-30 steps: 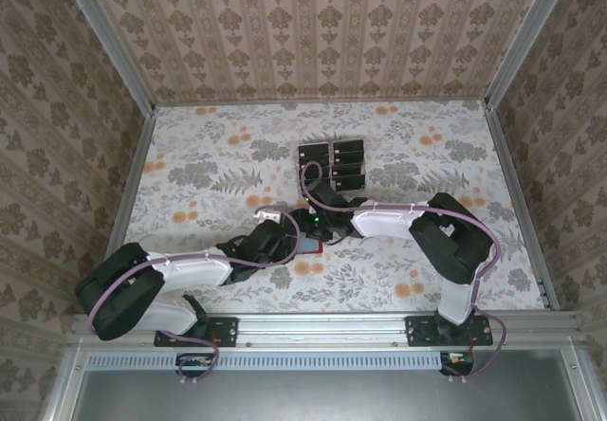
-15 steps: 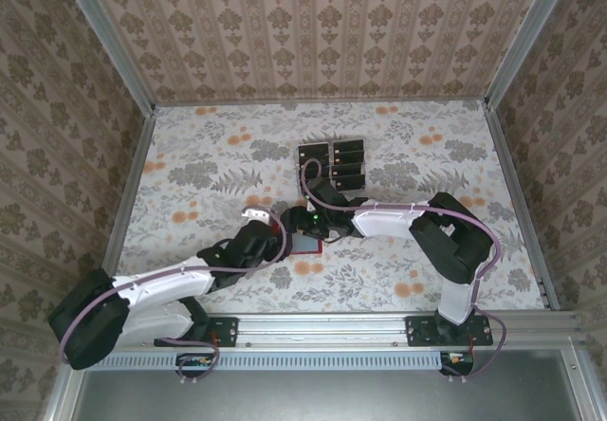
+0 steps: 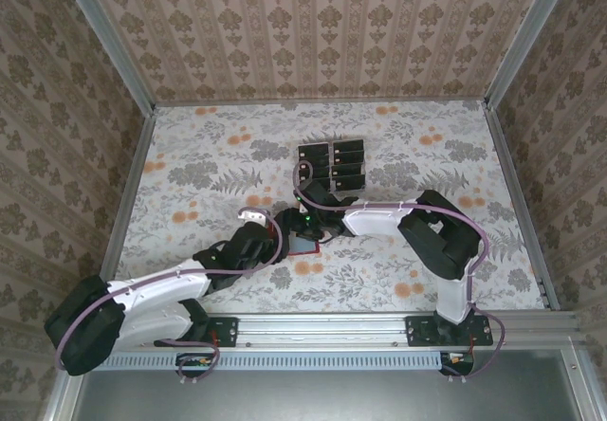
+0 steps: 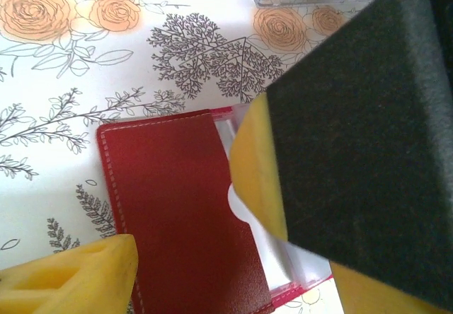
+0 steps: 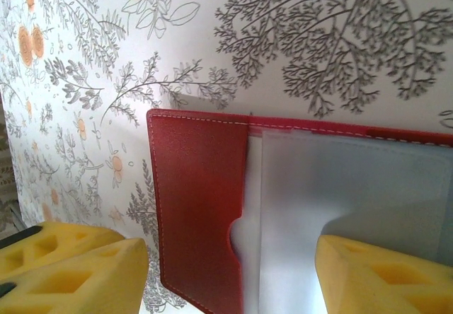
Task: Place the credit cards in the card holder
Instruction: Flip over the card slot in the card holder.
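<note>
- Containers: the card holder (image 3: 305,244), a red folding wallet, lies open and flat on the floral table (image 3: 190,174), near its middle, where the two arms meet.
- In the right wrist view, the wallet's red stitched flap (image 5: 198,215) is on the left. A greyish translucent pocket (image 5: 340,194) is on the right, with a rounded notch cut into the flap edge.
- A clear slotted rack (image 3: 332,163) stands on the table just beyond the wallet and apart from it. The credit cards (image 3: 346,155), all black, sit in its slots in two columns.
- Left hand (image 4: 180,215): fingers spread wide, nothing gripped. The card holder lies under the gap, with one yellow pad (image 4: 71,275) at lower left.
- The other finger (image 4: 354,151) covers the right part of the pocket. Whether it touches the wallet cannot be determined.
- Right hand (image 5: 226,271): fingers wide apart, holding nothing, with one yellow pad left of the open wallet and the other over its pocket.
- Obstructed: in the top view both hands overlap the wallet, so only part of the greyish pocket and a little red show.
- Cut off: in the left wrist view the rack runs off the top edge, leaving only its base and a dark strip of card.
</note>
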You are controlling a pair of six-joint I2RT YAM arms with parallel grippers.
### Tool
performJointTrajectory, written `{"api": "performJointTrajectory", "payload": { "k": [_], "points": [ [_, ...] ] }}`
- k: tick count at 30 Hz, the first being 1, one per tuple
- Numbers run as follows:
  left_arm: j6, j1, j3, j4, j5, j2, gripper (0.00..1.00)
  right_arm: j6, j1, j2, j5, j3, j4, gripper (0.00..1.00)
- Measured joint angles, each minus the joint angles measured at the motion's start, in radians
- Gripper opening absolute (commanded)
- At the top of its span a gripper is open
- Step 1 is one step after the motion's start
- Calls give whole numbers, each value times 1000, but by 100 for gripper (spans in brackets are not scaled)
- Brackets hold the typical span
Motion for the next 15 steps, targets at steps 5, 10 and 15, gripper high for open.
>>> {"api": "performJointTrajectory", "payload": {
  "k": [5,10,15],
  "points": [
    [0,0,-1,26,10,48,74,0,3,7,0,6,-3,65],
    [0,0,-1,56,14,109,74,0,3,8,0,6,-3,65],
    [0,0,10,76,1,178,73,0,3,8,0,6,-2,66]
  ]
}}
